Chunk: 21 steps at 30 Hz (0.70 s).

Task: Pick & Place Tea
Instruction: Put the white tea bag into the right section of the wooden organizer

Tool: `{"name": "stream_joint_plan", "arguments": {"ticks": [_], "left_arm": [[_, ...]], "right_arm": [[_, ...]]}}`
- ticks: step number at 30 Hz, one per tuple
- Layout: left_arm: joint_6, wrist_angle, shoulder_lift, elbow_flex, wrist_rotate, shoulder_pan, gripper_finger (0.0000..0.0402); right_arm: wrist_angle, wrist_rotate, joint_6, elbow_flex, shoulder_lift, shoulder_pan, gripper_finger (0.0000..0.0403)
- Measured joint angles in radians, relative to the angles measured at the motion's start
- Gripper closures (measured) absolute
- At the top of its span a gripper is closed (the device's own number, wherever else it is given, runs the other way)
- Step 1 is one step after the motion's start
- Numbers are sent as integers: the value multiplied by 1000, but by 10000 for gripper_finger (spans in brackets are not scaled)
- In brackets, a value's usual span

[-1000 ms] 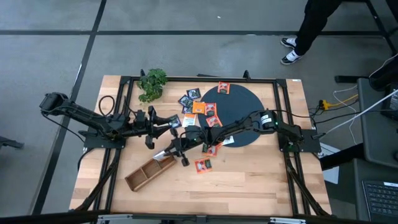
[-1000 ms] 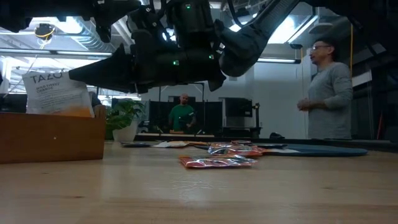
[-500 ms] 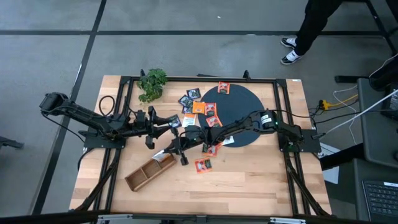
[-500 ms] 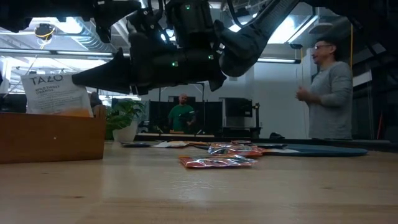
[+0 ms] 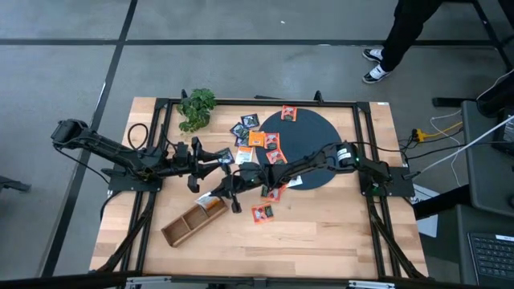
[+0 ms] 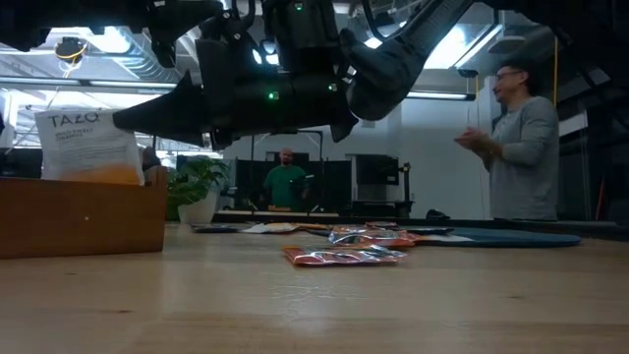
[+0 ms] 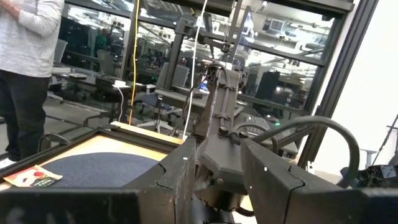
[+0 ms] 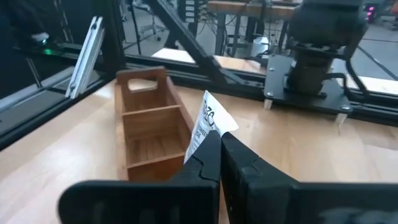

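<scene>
1. the right gripper (image 5: pixel 227 193) is seen clenched just above the near end of the tray (image 5: pixel 183 227), with a sachet pinched between its fingers.
2. a white sachet (image 6: pixel 86 147) stands upright in the tray's end compartment, its top still held in those fingertips; it is judged not yet released.
3. the left gripper (image 5: pixel 217 160) waits over the table beside the disc (image 5: pixel 309 148), jaws parted and empty as far as can be seen.
4. most of the tea is left: sachets lie on the disc, beside it, and one orange sachet (image 5: pixel 262 213) alone on the wood.
5. the tray's other compartments appear unfilled, so the task is judged barely begun.
</scene>
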Motion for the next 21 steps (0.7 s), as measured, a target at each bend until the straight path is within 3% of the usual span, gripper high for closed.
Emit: {"name": "stream_joint_plan", "arguments": {"ticks": [6,21], "left_arm": [[1,0,0,0,1,0,276],[0,0,0,0,3,-1,276]], "right_arm": [[-10,63,-29,-6,0,20,395],[-93,70,-29,-6,-1,23,368]]}}
